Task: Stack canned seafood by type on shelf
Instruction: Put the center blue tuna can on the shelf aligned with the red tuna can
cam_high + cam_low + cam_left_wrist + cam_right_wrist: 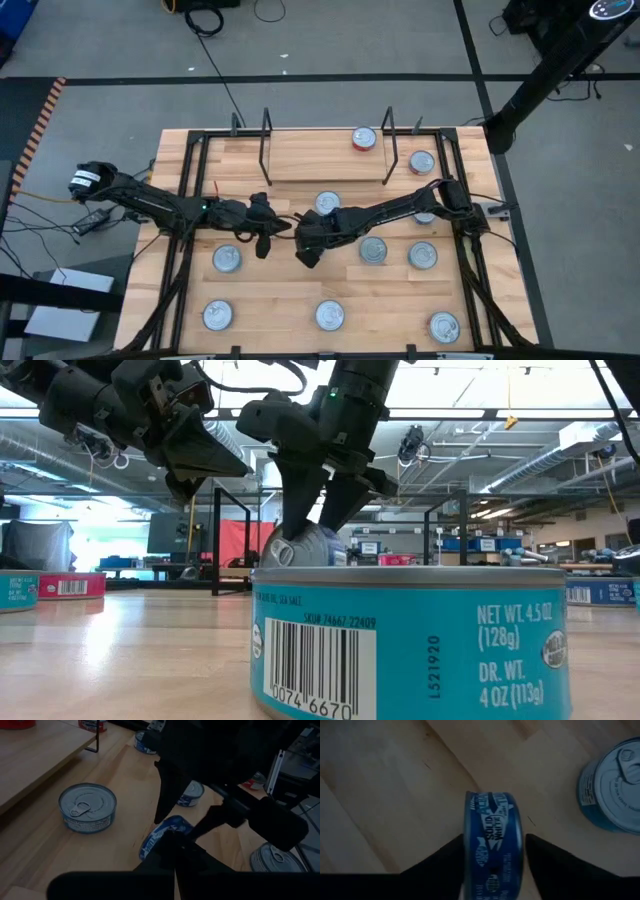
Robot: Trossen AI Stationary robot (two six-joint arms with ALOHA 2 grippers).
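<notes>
My right gripper (495, 840) hangs over the table's middle (305, 245), shut on a blue-labelled tin (493, 835) that stands on its edge. My left gripper (265, 238) hovers just to its left, above the table (215, 465), shut and empty. The shelf (320, 158) stands at the far side and has a red-labelled tin (364, 138) on its board. Several more silver-lidded tins lie flat on the tabletop, one (327, 203) just beyond the grippers, one (373, 250) to their right, and one (227, 258) to their left. My right gripper pinches the blue tin between its two fingers, one finger (447, 862) on each flat face, the blue side label (492, 820) facing the wrist camera. The fingers come from above, pointing down (300, 500). The tin is tipped up on edge, its lid (290, 548) showing; the near tin hides its bottom.
Three tins lie along the near edge (218, 316), (330, 315), (444, 326), the middle one filling the low view (410, 640). More tins lie on the right (423, 255) and beside the shelf's right end (422, 162). Black frame rails (185, 190) run along both table sides.
</notes>
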